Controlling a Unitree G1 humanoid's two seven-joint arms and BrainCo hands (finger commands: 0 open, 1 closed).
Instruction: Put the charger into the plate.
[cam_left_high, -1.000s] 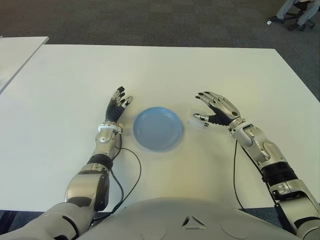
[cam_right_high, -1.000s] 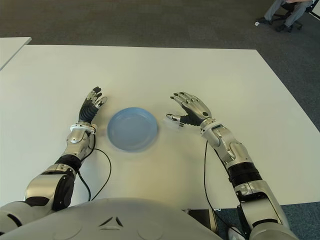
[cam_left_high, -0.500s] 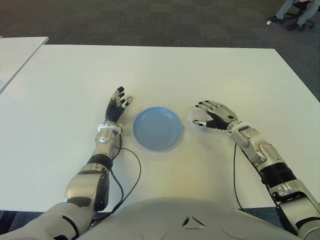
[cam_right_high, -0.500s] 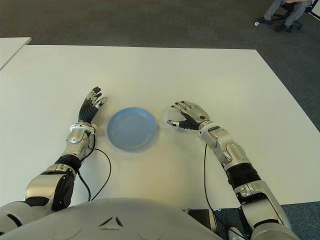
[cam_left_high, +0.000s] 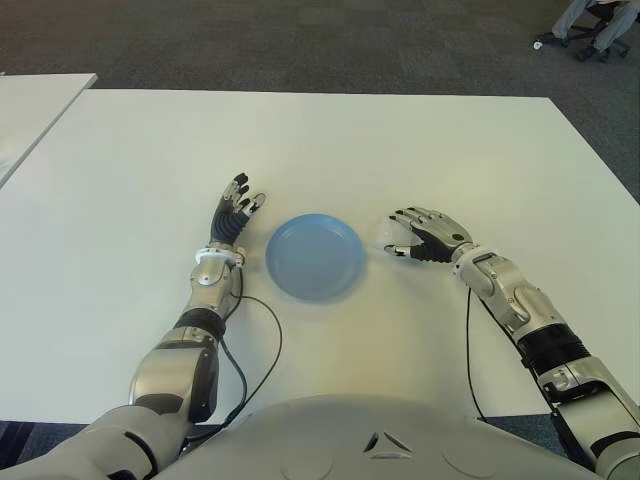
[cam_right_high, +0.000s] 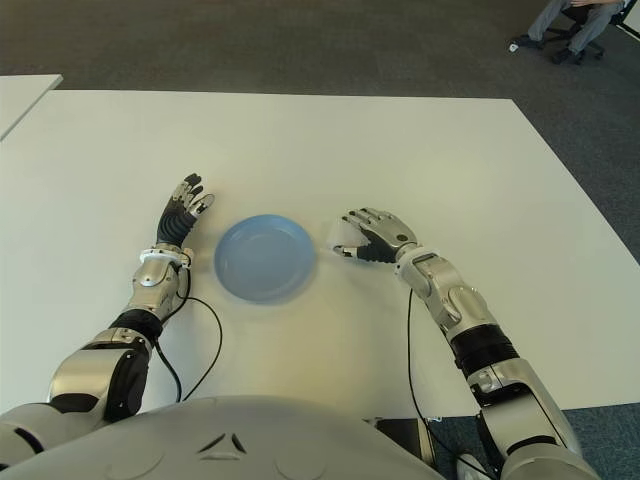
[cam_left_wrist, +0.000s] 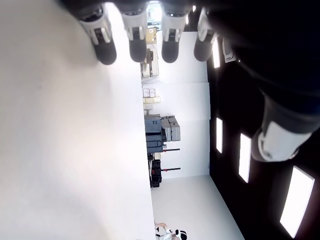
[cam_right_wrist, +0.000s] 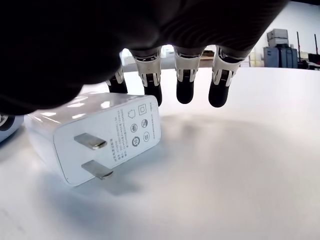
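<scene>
Here | our right hand arched half-curled over the charger, not yet gripping | charger lay mid-desk just right of plate | left hand spread, idle | we judged: pinch its sides firmly.

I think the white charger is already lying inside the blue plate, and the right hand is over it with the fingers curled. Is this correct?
Not quite. The charger is not in the plate; it lies on the white table beside it, on the robot's right. The right hand is indeed over it with curled fingers. Both eye views show the plate bare; the right wrist view shows the charger on the table.
</scene>
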